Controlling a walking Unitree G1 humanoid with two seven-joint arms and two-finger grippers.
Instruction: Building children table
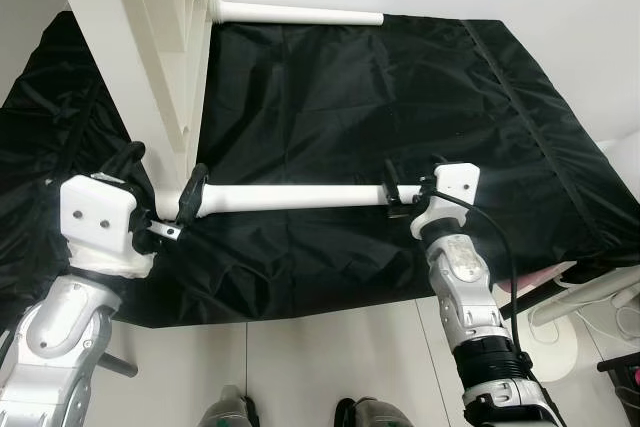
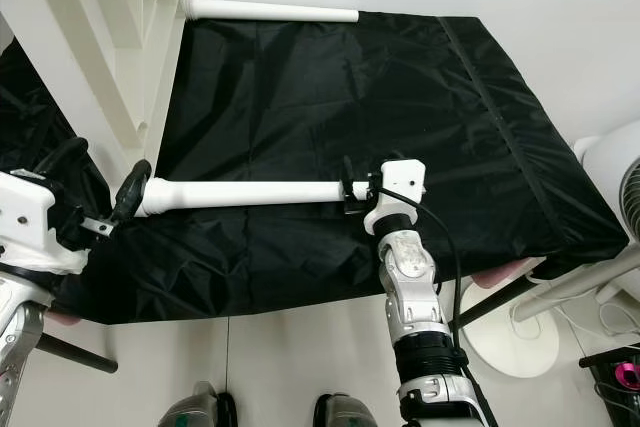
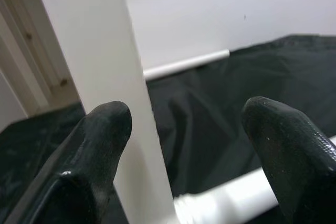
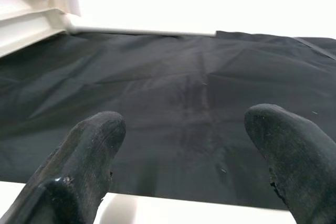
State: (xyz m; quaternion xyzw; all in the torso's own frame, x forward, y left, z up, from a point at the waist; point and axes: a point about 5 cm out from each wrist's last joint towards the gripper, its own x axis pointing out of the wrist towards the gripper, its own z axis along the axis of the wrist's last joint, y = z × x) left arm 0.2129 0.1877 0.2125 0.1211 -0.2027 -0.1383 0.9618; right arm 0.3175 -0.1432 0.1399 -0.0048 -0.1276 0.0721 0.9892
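White table leg point(image 1: 290, 197) held level above the black cloth point(image 1: 400, 97), its threaded end meeting the corner of the upended tabletop point(image 1: 150, 47), apparently for screwing in. Right gripper point(image 1: 392, 197) straddles the free end, left gripper point(image 1: 185, 209) the joint end; both sets of fingers look spread, neither visibly clamping

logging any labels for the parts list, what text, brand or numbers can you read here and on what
None: no readable text in any view.
Table top: plain white ribs, no print.
Near leg, held between the left tool and right tool: no label seen.
Far leg: blank.
Black cloth: no tag or logo seen.
Right arm: no marking legible.
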